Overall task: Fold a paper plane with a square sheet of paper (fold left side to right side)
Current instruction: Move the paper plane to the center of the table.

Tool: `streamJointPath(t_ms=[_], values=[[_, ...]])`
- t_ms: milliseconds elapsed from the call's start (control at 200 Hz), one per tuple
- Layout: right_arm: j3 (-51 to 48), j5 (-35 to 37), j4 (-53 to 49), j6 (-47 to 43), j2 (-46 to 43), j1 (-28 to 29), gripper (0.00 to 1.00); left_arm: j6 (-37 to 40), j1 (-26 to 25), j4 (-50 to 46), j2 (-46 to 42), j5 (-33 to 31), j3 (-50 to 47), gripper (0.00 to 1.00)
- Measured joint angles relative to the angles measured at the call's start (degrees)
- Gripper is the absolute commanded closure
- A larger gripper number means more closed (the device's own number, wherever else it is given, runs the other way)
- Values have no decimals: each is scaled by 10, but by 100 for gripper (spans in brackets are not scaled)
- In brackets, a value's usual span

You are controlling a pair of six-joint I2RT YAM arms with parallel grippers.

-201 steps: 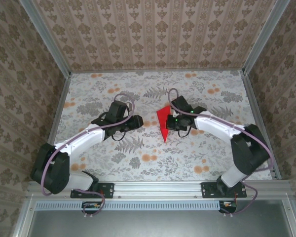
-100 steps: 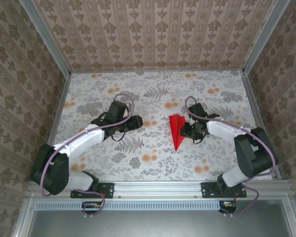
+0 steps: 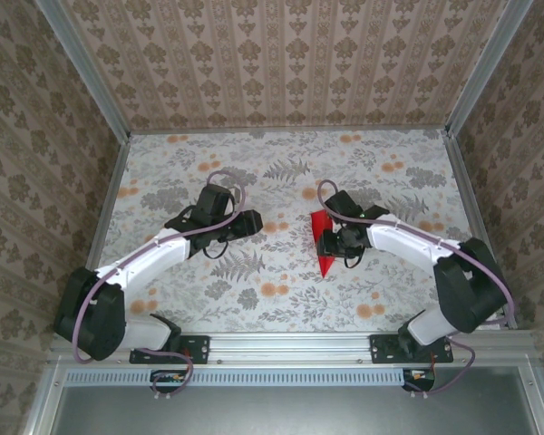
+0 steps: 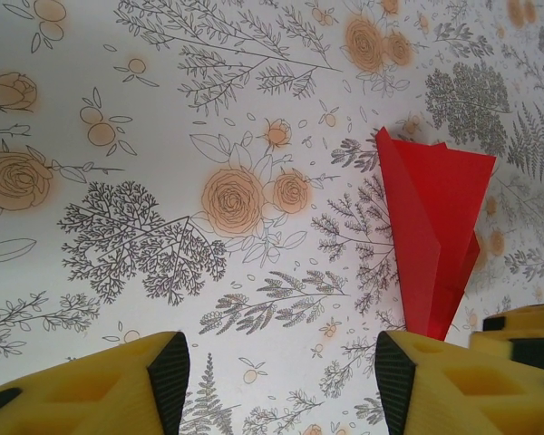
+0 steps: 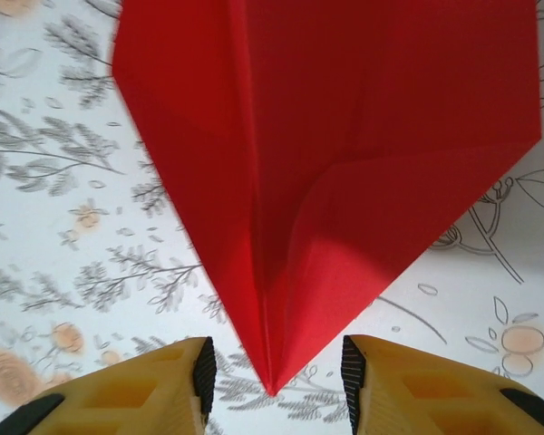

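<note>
A: Where's the paper plane right now?
B: On the tablecloth, right of centre, just in front of the right gripper. It's a red dart with its nose toward the near edge and the centre crease visible.
A: Is the gripper on it?
B: No. The right jaws stand apart with nothing pinched. In the wrist view the nose sits in the gap between the two yellow fingers, touching neither as far as I can see.
A: Left side?
B: Left gripper is spread wide too, holding nothing, over bare cloth. The plane is off to its right, clear of its fingers.
A: Flat on the table?
B: Hard to call. The left wrist view suggests one flap is lifted off the cloth, but it could be shading. The top view is too small to settle it.
A: Handling?
B: Thin, near weightless, marks easily. I expect it to slide on the cloth if nudged and spring open at the folds. A hard squeeze would dent it, and the wide flaps would flop if held by a corner.
A: So where to grab?
B: Along the centre crease, near the nose or mid-body, where the layers stack and it's stiffest. Pinch lightly. For the left-to-right fold, pin the crease with one arm and lift the left flap's outer edge with the other.
</note>
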Motion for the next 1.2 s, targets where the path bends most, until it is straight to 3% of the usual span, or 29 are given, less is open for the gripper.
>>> streamJointPath(t_ms=[210,350,450,615,735,925,1195], values=[[23,-1,4,-2,49,0,61,0,0,-2,-9,-3,0,39],[33,-1,13,-4,73,0,68,0,1,-3,-10,-4,0,38],[37,-1,18,-5,91,0,77,2,4,-4,-10,-4,0,38],[50,0,19,-13,110,0,100,9,4,-5,-12,-3,0,34],[83,5,4,-19,114,0,100,21,4,-8,-23,-3,0,26],[217,30,-46,-37,181,-3,100,54,4,-8,-59,-2,0,4],[400,61,-116,-54,324,-26,99,75,11,-16,-98,-4,0,0]])
